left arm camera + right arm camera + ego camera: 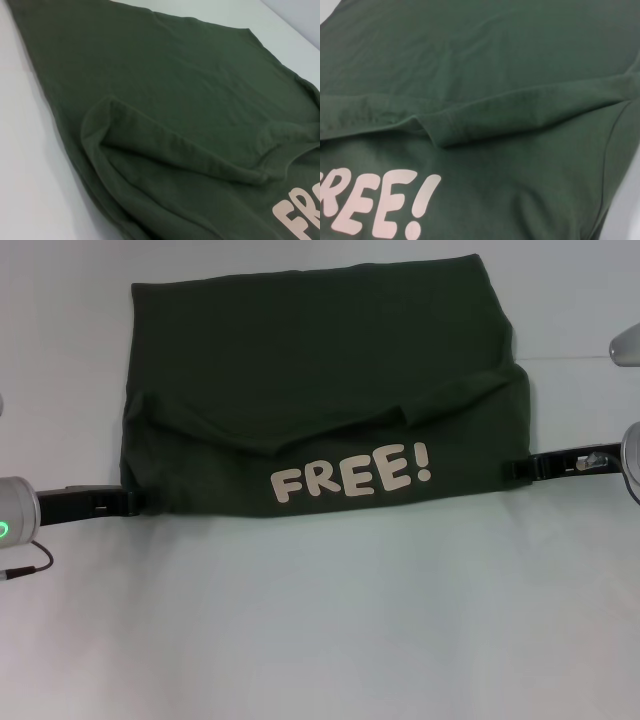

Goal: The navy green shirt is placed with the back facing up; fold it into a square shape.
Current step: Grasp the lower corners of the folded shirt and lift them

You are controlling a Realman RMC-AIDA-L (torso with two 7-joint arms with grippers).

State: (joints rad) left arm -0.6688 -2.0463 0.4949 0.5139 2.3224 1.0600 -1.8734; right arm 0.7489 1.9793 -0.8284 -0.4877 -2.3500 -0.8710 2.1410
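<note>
Navy green shirt (320, 390) lies half-folded on the bench (320, 640); left gripper (128, 502) and right gripper (512, 469) touch its side edges, whether clamped I cannot tell

Head view: high, looking forward and down over the whole table (320, 640). Both wrist views: close and low across the navy green shirt (320, 390), from opposite sides. All three share the cream lettering (352, 474).
</note>
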